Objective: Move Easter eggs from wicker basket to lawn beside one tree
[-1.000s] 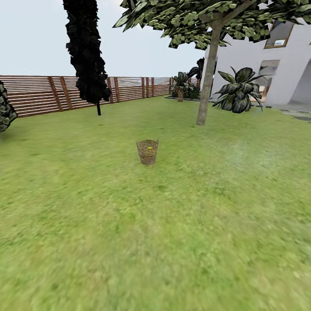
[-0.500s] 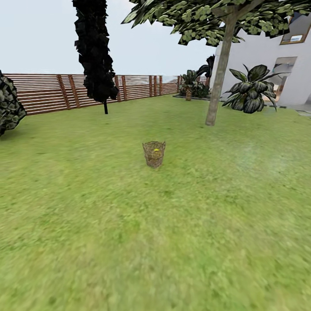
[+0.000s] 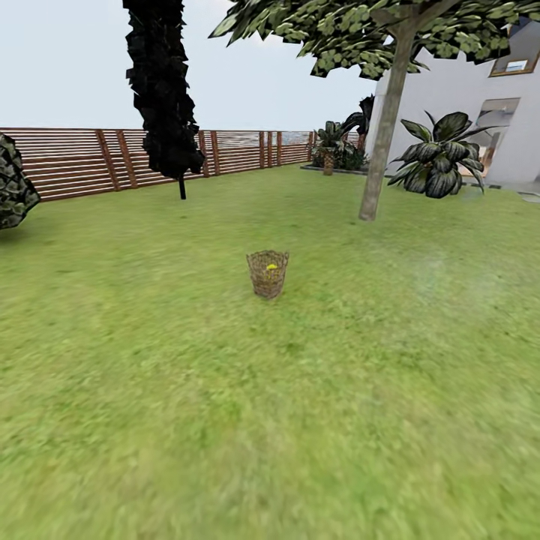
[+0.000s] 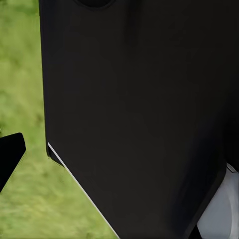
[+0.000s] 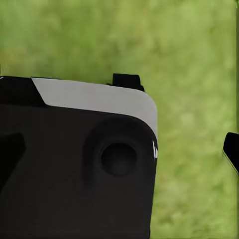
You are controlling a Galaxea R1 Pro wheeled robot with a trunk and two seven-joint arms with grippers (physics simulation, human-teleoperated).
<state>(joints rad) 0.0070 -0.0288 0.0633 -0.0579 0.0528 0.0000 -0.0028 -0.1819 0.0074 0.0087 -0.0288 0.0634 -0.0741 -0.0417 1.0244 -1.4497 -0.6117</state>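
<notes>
We see blurred lawn [image 3: 225, 420] nearest us, and our wrist views catch dark robot body over grass, so we cannot tell whether either hand is released or clenched. Farther out the wicker basket [image 3: 268, 274] stands upright on the grass, something yellow [image 3: 271, 266] inside. Beyond rise the tree [image 3: 381, 150], a dark-foliage tree [image 3: 161, 90], a broad-leaved plant [image 3: 439, 154], the slatted fence [image 3: 82, 159] and the white house [image 3: 480, 112].

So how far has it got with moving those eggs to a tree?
Nothing looks done yet. The wicker basket stands on the lawn some way ahead of the robot, with something yellow inside, presumably the eggs; how many is too small to tell. No egg lies by the tree beyond it. Nothing seems to be in hand. Left: reach the basket, lift out all three eggs, set them beside one tree.
</notes>
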